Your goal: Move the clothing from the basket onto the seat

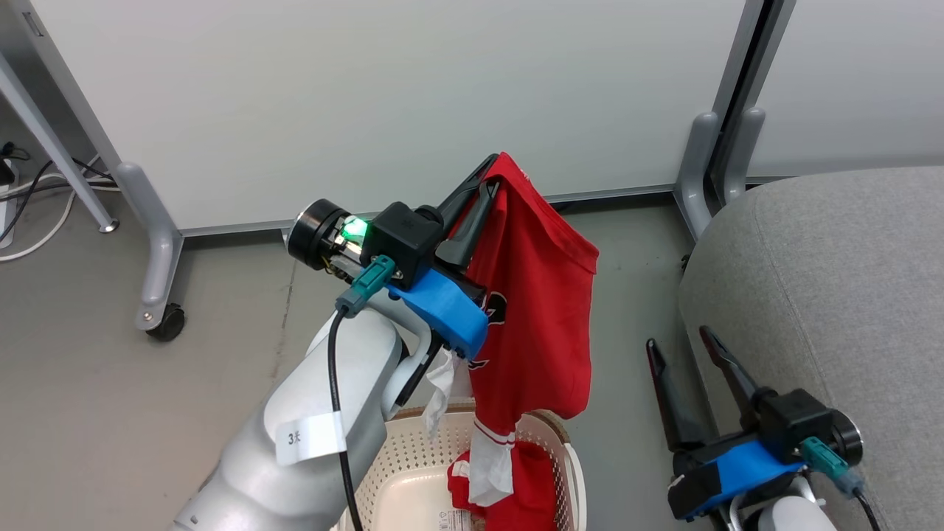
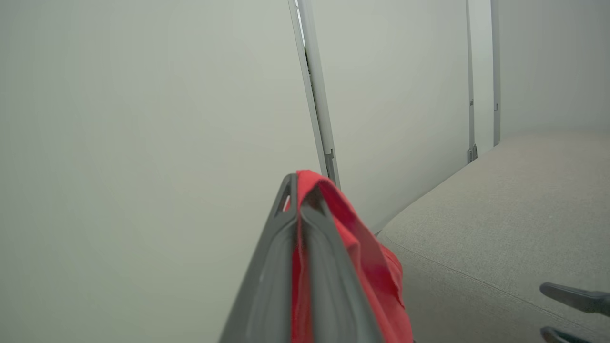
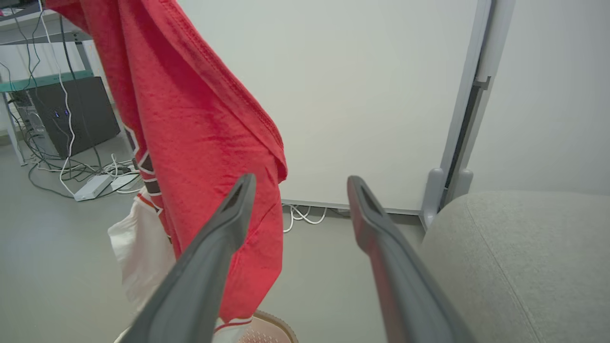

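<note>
left jaws: clamped shut on red clothing (image 1: 538, 310), hanging over basket (image 1: 405, 450) | right jaws: spread wide, empty, 4 o'clock of clothing | seat (image 1: 833, 295): 3 o'clock

red clothing (image 1: 535, 295), cream basket (image 1: 413, 472), grey seat (image 1: 833, 295)

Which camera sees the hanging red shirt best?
The head view: the red shirt hangs nearly whole from the left hand, above the basket. The left wrist view gives a pinched fold between the fingers; the right wrist view gives its side up close, top cut off.
</note>
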Controlling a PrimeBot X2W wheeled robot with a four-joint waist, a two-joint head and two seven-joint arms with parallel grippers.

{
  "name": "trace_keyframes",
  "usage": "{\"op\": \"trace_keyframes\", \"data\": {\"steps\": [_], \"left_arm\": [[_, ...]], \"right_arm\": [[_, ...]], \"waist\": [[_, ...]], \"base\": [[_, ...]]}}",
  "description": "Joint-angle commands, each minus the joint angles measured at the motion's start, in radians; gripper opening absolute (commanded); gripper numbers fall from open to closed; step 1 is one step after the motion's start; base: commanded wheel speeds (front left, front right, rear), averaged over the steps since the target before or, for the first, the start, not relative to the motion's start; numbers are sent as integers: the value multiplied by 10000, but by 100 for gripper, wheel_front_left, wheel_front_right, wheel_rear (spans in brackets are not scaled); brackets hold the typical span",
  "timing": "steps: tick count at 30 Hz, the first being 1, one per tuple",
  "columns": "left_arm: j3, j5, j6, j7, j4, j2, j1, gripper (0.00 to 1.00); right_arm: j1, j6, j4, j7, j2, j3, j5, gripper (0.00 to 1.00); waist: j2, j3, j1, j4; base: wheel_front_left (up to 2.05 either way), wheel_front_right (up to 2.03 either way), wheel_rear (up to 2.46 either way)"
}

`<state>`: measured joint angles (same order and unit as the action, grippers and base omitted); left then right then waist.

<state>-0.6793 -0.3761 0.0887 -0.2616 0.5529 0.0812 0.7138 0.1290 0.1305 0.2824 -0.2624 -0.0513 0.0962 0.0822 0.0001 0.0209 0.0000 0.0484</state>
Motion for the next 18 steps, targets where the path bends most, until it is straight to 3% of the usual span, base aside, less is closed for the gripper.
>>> {"op": "trace_keyframes", "data": {"steps": [1,18], "left_arm": [[75,82,31,-53,4,-24,-76,0],[-118,221,108,-51,-150,-160,170,0]], "right_arm": [[208,5,9,-38,15,112,-69,100],[1989,3,471,-38,-204,2042,-67,100]], "waist": [[-1,8,0,2],[-1,230,0,225]], "base": [[0,0,0],[0,0,0]]}}
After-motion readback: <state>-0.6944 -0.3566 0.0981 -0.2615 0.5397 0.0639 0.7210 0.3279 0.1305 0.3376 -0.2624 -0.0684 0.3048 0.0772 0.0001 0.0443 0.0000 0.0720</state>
